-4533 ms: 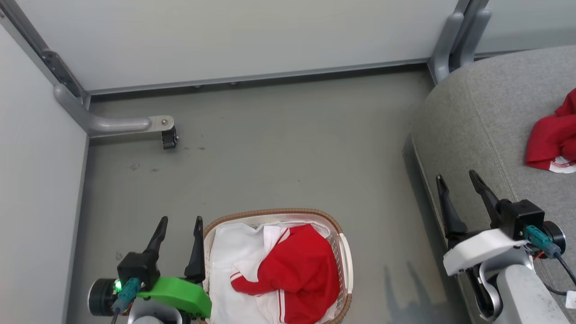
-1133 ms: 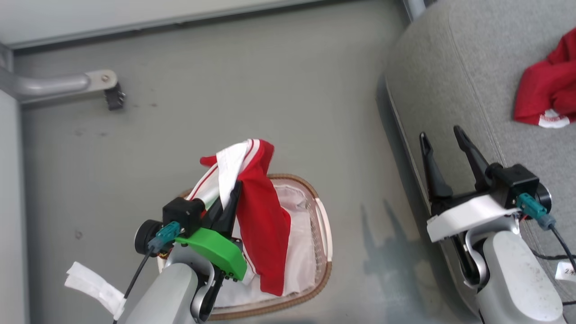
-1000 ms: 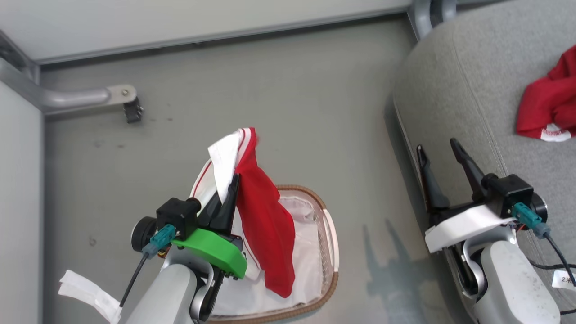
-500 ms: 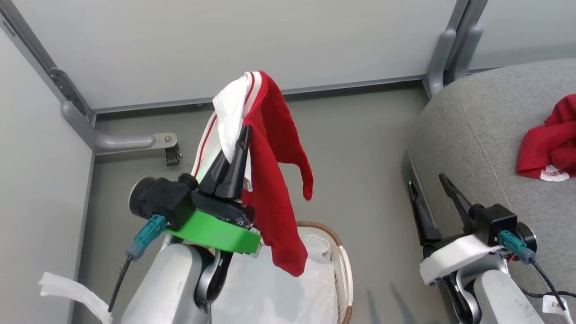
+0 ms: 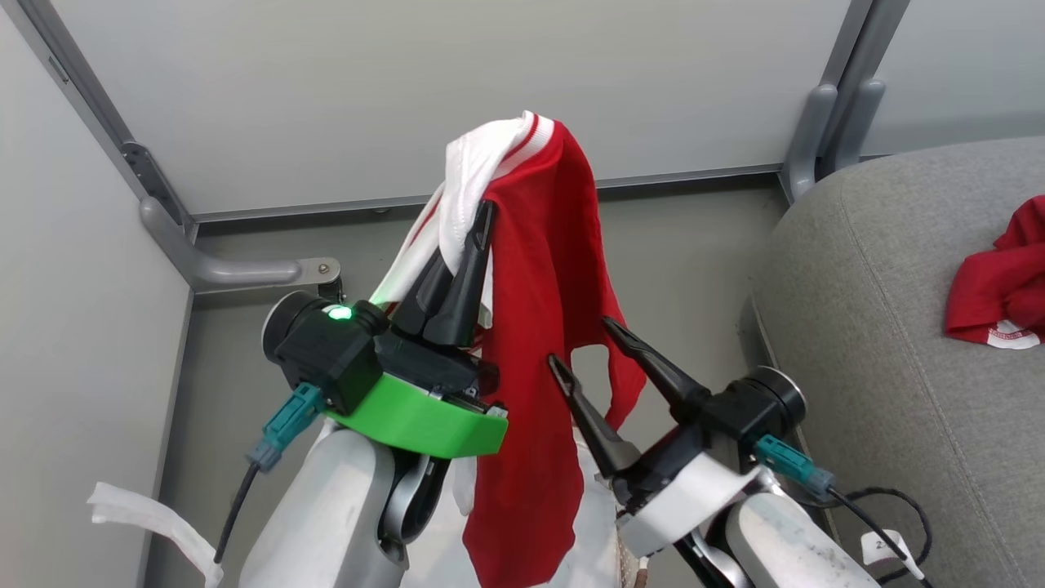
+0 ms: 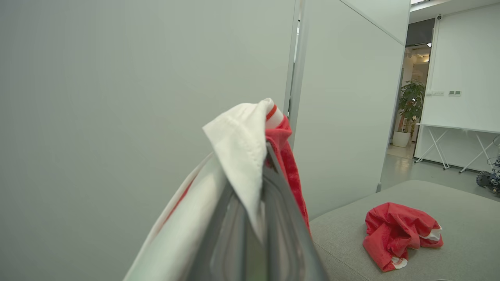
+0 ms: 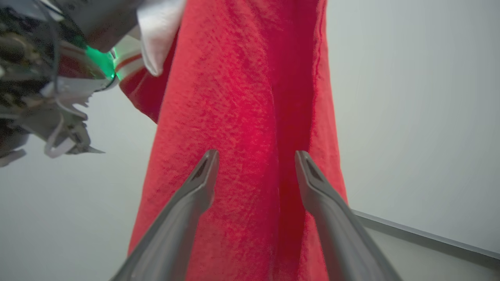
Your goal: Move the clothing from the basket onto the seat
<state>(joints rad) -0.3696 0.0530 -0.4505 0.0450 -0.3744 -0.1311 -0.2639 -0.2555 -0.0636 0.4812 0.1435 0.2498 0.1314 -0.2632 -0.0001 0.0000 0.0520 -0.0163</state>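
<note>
While the load is hanging free, left pincer (image 5: 483, 214): pressing shut on the white-and-red collar edge of the red garment (image 5: 547, 245), biting right at the fingertips. A bite that shallow is risking slip-out on any fast swing.
Garment tail: hanging well below the left pincer, draping past its green mount (image 5: 416, 412). It is probably risking a snag on the basket, which is sitting somewhere under both pincers, hidden by the arms.
Right pincer (image 5: 581, 340): standing spread, pinching nothing, tips pointing into the red cloth just beside and below the left pincer. Cannot tell if they are touching it.
Risk there: if it is closing on one loose fold while the left is pulling away, the two are fighting and the collar is popping out.
Seat (image 5: 865, 343): lying well off to the right pincer's outer side. With its edge being rounded, a short drop is risking a slide to the floor (image 5: 694, 245).
Second red garment (image 5: 1000, 282): lying farther in on the seat, well apart from both pincers. Aiming beside it is looking safest.
</note>
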